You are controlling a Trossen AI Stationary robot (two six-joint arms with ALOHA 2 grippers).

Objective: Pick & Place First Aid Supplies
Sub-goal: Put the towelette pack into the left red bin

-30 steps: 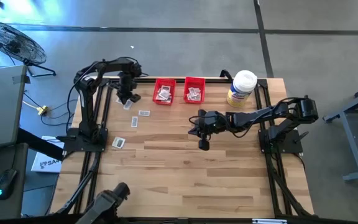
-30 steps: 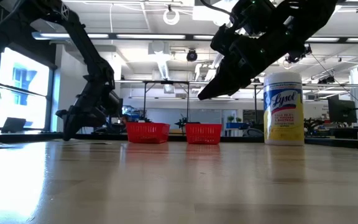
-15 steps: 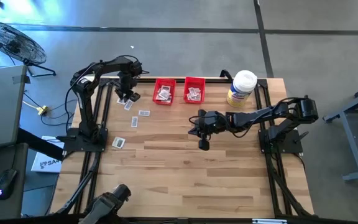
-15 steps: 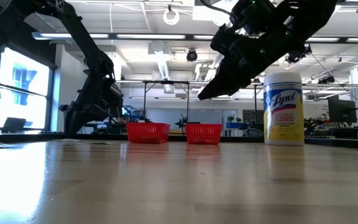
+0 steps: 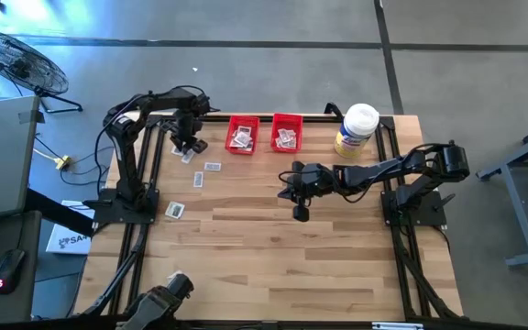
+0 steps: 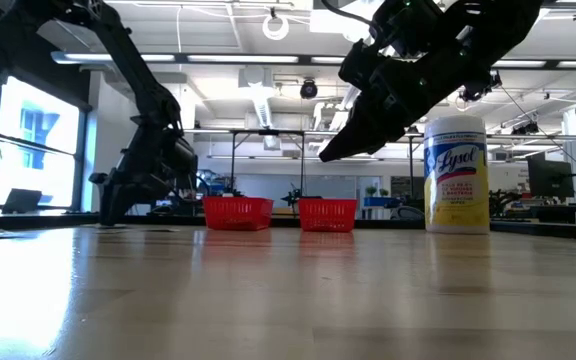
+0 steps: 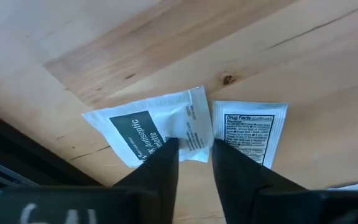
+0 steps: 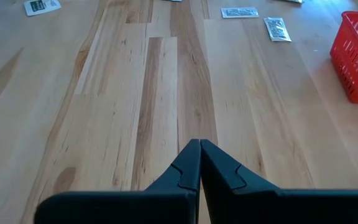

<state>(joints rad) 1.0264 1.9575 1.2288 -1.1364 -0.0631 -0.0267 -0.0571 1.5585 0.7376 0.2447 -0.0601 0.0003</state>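
In the left wrist view, two first aid packets lie flat side by side on the wood: one with a dark label (image 7: 145, 127) and one with fine print (image 7: 250, 132). My left gripper (image 7: 194, 148) (image 5: 188, 143) points steeply down over the far left of the table. It is open, and its tips straddle the dark-labelled packet's end. More packets (image 5: 212, 167) (image 5: 197, 181) (image 5: 174, 210) lie loose nearby. My right gripper (image 8: 199, 146) (image 5: 299, 213) hangs shut above the table's middle, holding nothing. My left gripper comes from above onto the dark-labelled packet's end (image 7: 194, 127), one fingertip (image 7: 169, 149) over the packet and the other (image 7: 221, 152) by its edge. I cannot tell whether the tips touch it. The packet lies flat on the table.
Two red bins (image 5: 242, 134) (image 5: 287, 133) holding packets stand at the far edge. A white-lidded, yellow-labelled jar (image 5: 356, 130) is to their right. The black frame rail (image 7: 17, 155) runs close beside the left gripper. Bare wood (image 5: 273, 266) spreads across the near half.
My left gripper has swayed a little over the far left packets and tipped slightly, staying in about the same place.
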